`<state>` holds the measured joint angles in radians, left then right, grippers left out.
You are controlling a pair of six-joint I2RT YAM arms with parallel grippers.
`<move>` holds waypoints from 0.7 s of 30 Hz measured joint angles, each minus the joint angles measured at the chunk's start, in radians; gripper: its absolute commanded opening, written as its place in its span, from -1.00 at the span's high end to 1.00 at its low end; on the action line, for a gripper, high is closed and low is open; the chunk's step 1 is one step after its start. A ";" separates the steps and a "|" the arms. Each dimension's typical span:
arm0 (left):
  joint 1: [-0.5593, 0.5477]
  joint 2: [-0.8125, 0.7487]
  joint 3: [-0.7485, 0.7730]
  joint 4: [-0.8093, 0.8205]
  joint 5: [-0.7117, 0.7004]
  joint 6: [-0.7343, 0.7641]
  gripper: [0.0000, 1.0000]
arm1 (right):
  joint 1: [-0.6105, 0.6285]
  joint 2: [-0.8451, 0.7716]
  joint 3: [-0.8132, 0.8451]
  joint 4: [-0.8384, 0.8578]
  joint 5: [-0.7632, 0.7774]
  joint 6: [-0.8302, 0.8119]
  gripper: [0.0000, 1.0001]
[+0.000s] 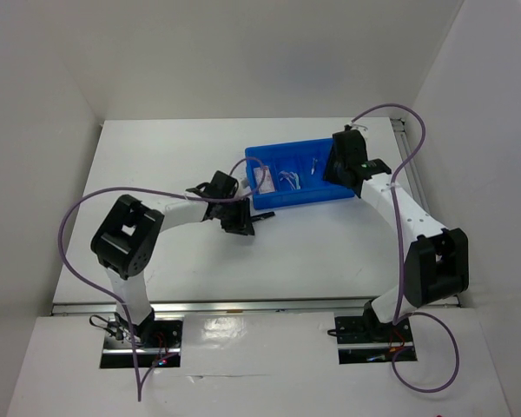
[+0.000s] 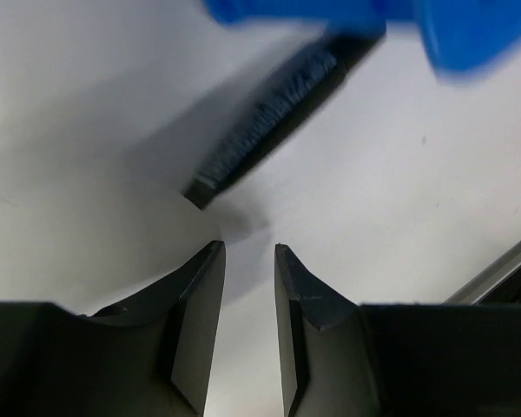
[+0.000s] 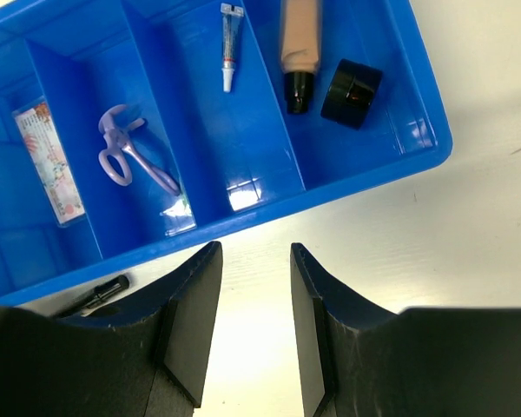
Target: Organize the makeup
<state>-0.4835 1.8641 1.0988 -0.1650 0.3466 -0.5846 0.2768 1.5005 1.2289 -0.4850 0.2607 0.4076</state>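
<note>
The slim black tube (image 2: 269, 117) lies on the white table just outside the blue bin (image 3: 356, 187), against its near wall; it also shows in the right wrist view (image 3: 95, 295). My left gripper (image 2: 249, 248) is open and empty, a short way from the tube's near end. In the bin lie the clear pinkish flat case (image 3: 48, 161), the tiny silver stick (image 3: 228, 48), the tan bottle with black cap (image 3: 298, 43) and the dark round compact (image 3: 352, 91). My right gripper (image 3: 256, 248) is open and empty, above the table beside the bin's wall.
A lilac eyelash curler (image 3: 126, 156) lies in the bin's second compartment. In the top view the bin (image 1: 282, 198) sits at the back right of the table, with the left gripper (image 1: 247, 221) at its front left corner and the right gripper (image 1: 337, 169) over its right end.
</note>
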 measured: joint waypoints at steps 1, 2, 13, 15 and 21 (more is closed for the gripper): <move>-0.019 -0.012 -0.011 -0.007 -0.008 0.000 0.14 | 0.000 0.000 -0.003 -0.001 0.000 0.000 0.10; -0.041 -0.025 -0.021 -0.019 -0.023 0.000 0.10 | 0.000 0.000 -0.006 -0.002 0.000 0.000 0.10; -0.198 -0.080 0.084 -0.266 -0.370 0.038 -0.39 | 0.000 -0.005 -0.012 -0.009 -0.002 0.000 0.10; -0.215 -0.079 0.133 -0.290 -0.453 0.059 -0.41 | 0.000 -0.011 -0.012 -0.010 -0.004 0.001 0.08; -0.232 0.007 0.308 -0.317 -0.648 0.164 -0.47 | 0.000 -0.035 -0.020 -0.011 -0.011 0.003 0.05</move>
<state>-0.7151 1.8713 1.4067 -0.4824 -0.3012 -0.4202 0.2768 1.4654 1.2091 -0.4961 0.2493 0.4103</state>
